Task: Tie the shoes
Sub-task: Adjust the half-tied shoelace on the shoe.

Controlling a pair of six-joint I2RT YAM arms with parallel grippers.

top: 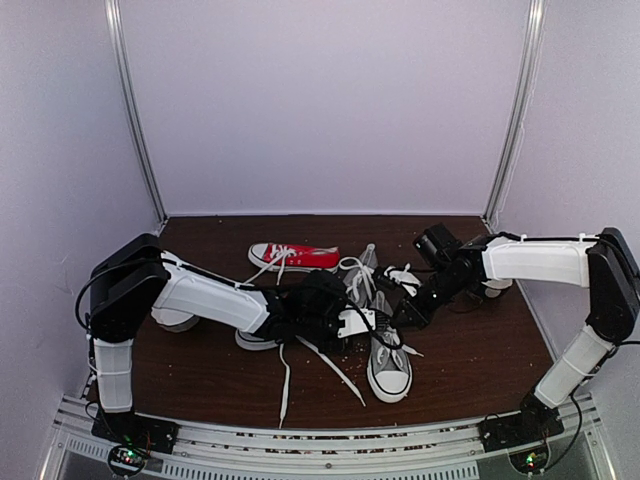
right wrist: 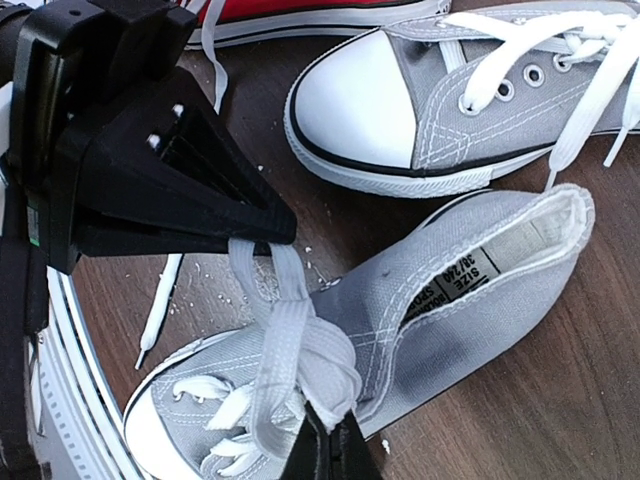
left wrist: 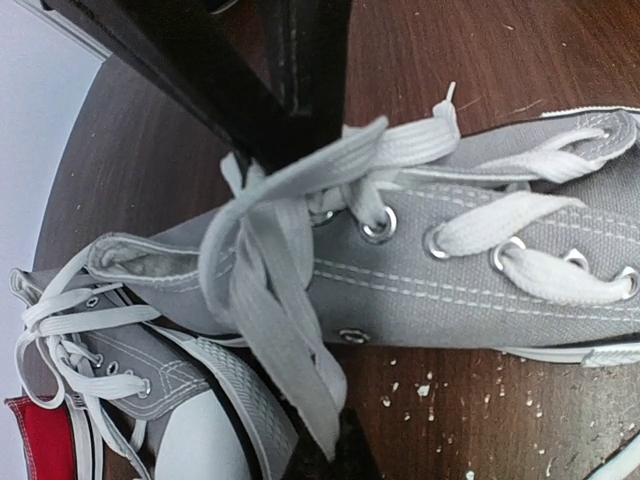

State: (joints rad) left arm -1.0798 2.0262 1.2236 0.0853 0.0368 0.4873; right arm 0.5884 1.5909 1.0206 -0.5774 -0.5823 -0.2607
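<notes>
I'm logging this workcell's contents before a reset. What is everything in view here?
grey sneakers: two, grey with white toe caps, mid-table, side by side.
laces: white, on every shoe; one grey shoe's lace is stretched between the two arms' jaws.
red sneaker: one clearly seen, red with a white sole, behind the grey pair.
table: one, dark brown, dotted with pale specks.
walls: white, on three sides.
left arm: one, white and black, jaws shut on the lace.
right arm: one, white and black, jaws shut on the lace.
</notes>
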